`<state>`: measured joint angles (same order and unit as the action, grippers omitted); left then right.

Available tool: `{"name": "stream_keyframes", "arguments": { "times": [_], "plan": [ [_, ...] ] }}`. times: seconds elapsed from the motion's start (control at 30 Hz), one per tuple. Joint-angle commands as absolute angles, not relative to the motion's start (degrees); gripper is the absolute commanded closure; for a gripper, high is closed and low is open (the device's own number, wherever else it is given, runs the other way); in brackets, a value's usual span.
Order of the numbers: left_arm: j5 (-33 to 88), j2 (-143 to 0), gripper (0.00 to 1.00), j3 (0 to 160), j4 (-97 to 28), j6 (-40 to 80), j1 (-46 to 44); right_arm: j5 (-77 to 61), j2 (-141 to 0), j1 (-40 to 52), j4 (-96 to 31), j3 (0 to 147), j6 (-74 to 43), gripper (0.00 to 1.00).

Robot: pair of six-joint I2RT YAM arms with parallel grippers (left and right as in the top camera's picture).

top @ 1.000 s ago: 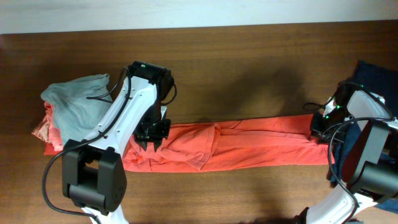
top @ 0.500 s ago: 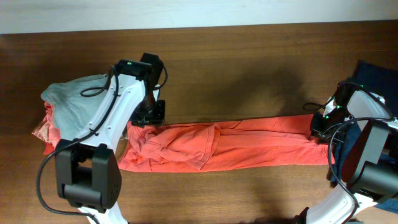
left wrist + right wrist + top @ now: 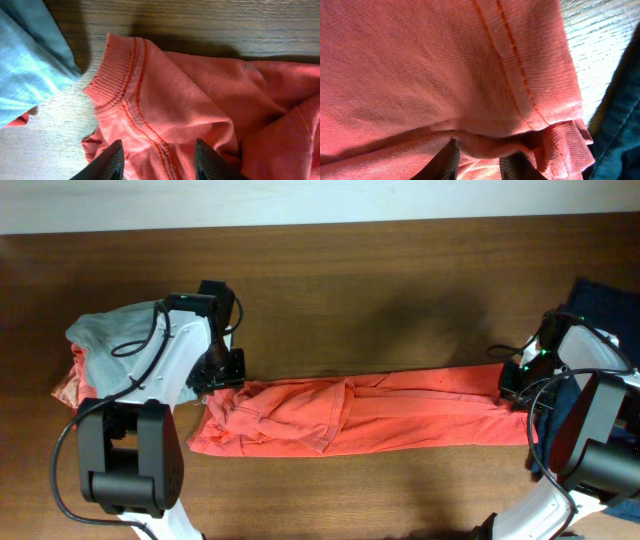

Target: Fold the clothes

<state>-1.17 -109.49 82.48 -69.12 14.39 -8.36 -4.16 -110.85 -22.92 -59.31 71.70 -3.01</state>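
Stretching the coral-red T-shirt out for folding

I judge this the laying-out step: the T-shirt lies as a long, rumpled strip on the table. My right gripper is part open over the cloth at its hem end. My left gripper hangs over its ribbed collar end, jaws parted, holding nothing. Next I need a fresh hold there to smooth the bunched middle. No lettering or label shows on it
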Motion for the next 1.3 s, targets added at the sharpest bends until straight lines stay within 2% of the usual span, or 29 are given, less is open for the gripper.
{"name": "stream_keyframes", "arguments": {
  "times": [0.0,0.23,0.3,0.4,0.43,0.6,0.8,1.17,1.27],
  "plan": [
    [-1.78,-109.62,0.54,82.19,-68.95,14.74,-7.79,-4.51,-111.31,-22.87,-59.27,71.29,-3.49,0.68],
    [-1.76,-109.67,0.54,78.39,-64.97,14.76,-7.81,-4.51,-111.31,-22.87,-59.27,71.29,-3.51,0.68],
    [-1.76,-109.67,0.68,77.58,-63.79,14.76,-7.81,-4.51,-111.31,-22.87,-59.27,71.29,-3.49,0.68],
    [-1.98,-109.67,0.98,77.01,-63.42,14.74,-7.79,-4.51,-111.31,-22.87,-59.29,71.29,-3.51,0.68],
    [-1.96,-109.67,0.99,76.97,-63.55,14.74,-7.79,-4.51,-111.31,-22.87,-59.29,71.29,-3.51,0.68],
    [-2.61,-109.30,1.00,77.03,-67.18,15.09,-7.51,-4.51,-111.31,-22.87,-59.29,71.29,-3.51,0.68],
    [-14.90,-108.92,1.00,76.95,-77.03,23.33,-5.69,-4.49,-111.31,-22.90,-59.09,71.29,-3.49,0.68],
    [-14.83,-108.92,1.00,76.86,-76.79,23.33,-5.45,-4.54,-111.31,-22.87,-59.11,71.29,-3.51,0.68],
    [-14.79,-108.92,1.00,76.86,-76.55,23.33,-5.45,-8.27,-111.26,-22.87,-59.33,71.37,-3.22,0.71]
  ]
}}
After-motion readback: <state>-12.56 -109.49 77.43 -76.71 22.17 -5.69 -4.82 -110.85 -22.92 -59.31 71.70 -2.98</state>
